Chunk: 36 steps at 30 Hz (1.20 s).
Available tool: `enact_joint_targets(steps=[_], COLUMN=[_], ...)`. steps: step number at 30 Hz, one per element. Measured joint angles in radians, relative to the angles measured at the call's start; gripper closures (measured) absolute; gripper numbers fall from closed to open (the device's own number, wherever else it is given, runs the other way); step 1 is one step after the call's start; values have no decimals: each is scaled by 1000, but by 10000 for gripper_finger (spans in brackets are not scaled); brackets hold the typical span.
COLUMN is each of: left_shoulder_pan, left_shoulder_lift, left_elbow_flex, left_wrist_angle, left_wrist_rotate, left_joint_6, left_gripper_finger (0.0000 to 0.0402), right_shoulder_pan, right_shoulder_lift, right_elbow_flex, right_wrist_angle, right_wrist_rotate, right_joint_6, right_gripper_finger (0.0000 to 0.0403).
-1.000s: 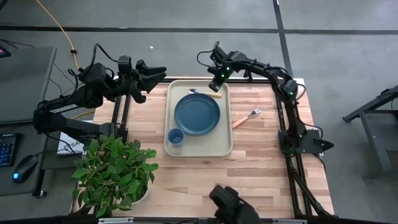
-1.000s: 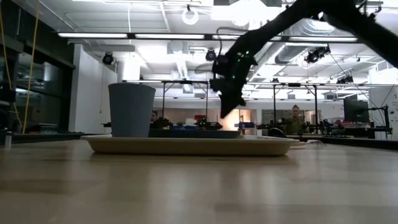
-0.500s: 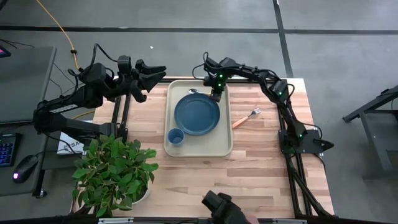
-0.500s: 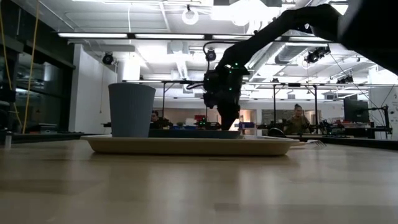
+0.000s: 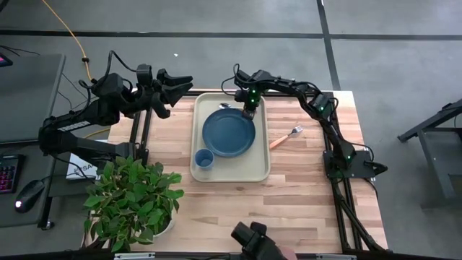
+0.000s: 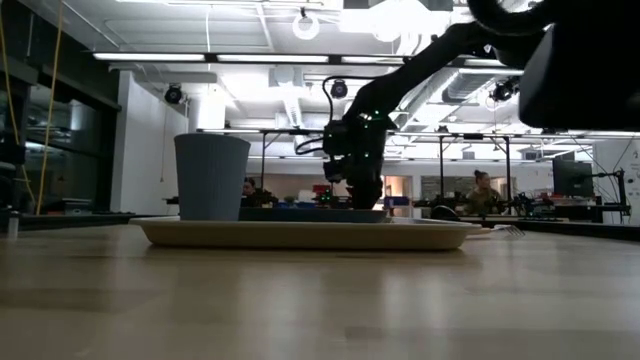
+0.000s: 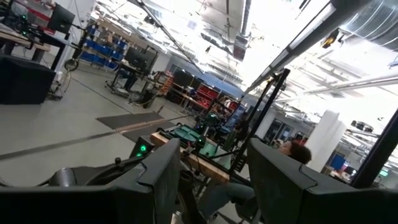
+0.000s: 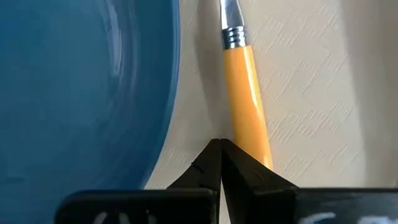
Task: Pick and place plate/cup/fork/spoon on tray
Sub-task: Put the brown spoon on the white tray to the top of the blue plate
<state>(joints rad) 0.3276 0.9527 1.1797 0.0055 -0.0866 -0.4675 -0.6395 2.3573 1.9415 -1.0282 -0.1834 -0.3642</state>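
My right gripper sits low over the upper edge of the textured cream tray, fingers pressed together and empty, just beside the spoon's glossy orange handle and the smooth round blue plate. The left gripper, upper left, is spread open. The fork lies on the wood right of the tray, and the small cup stands in the tray's lower left.

Blue plate, cup and spoon on beige tray; fork on table beside it.
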Motion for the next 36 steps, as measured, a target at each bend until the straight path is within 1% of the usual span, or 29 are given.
enact_joint_targets(steps=[3, 10, 12, 16, 21, 25, 27, 30, 34, 36], left_shoulder_pan=[0, 0, 0, 0, 0, 0, 0, 0, 0, 0], left_shoulder_lift=[0, 0, 0, 0, 0, 0, 0, 0, 0, 0], left_elbow_flex=[0, 0, 0, 0, 0, 0, 0, 0, 0, 0], left_wrist_angle=[0, 0, 0, 0, 0, 0, -1, -1, -1, 0], left_wrist_rotate=[-4, -4, -4, -4, -4, -4, -4, -4, -4, -4], left_joint_6=[5, 11, 11, 11, 11, 11, 11, 11, 11, 11], left_gripper_finger=[233, 233, 233, 233, 233, 233, 233, 233, 233, 233], right_shoulder_pan=[-2, -35, -45, -57, -37, 22, 45, 59, 57, 56], right_shoulder_lift=[0, 0, 0, -13, -25, -23, -5, 63, 138, 140], right_elbow_flex=[8, 8, 8, 11, 125, 207, 250, 317, 417, 397], right_wrist_angle=[18, 79, 95, 83, 36, 141, 166, 119, 56, 81], right_wrist_rotate=[27, 79, 73, 21, -29, -36, -45, -65, -93, -117], right_joint_6=[11, 112, 139, 165, 165, 210, 237, 303, 438, 511], right_gripper_finger=[403, 403, 403, 403, 403, 403, 403, 403, 403, 403])
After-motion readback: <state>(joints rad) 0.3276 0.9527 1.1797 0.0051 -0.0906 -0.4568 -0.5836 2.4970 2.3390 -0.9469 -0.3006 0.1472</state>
